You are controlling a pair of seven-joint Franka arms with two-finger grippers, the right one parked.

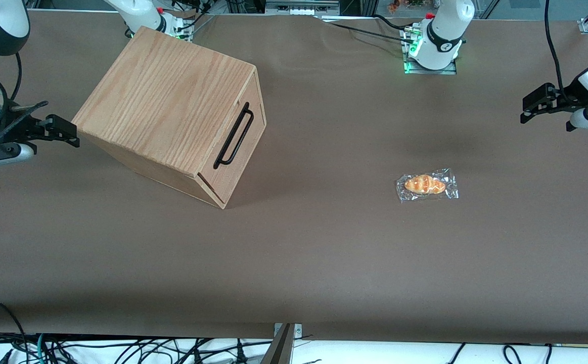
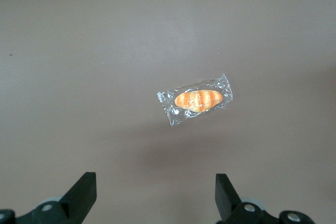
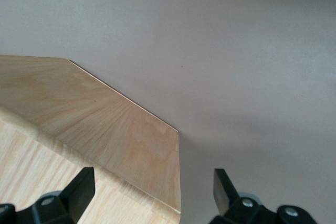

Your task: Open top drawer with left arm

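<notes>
The oak-grain wooden box stands turned at an angle toward the parked arm's end of the table. Its top drawer looks pushed in, with the flat front flush to the box and the long black bar handle across it. The left arm's gripper hovers above the table at the working arm's end, far from the box. It is open, and its black fingers stand wide apart with nothing between them. The drawer does not show in the left wrist view.
A bread roll in clear wrap lies on the brown table between the gripper and the box, nearer the gripper; the wrist camera looks down on this roll. The box top fills part of the right wrist view.
</notes>
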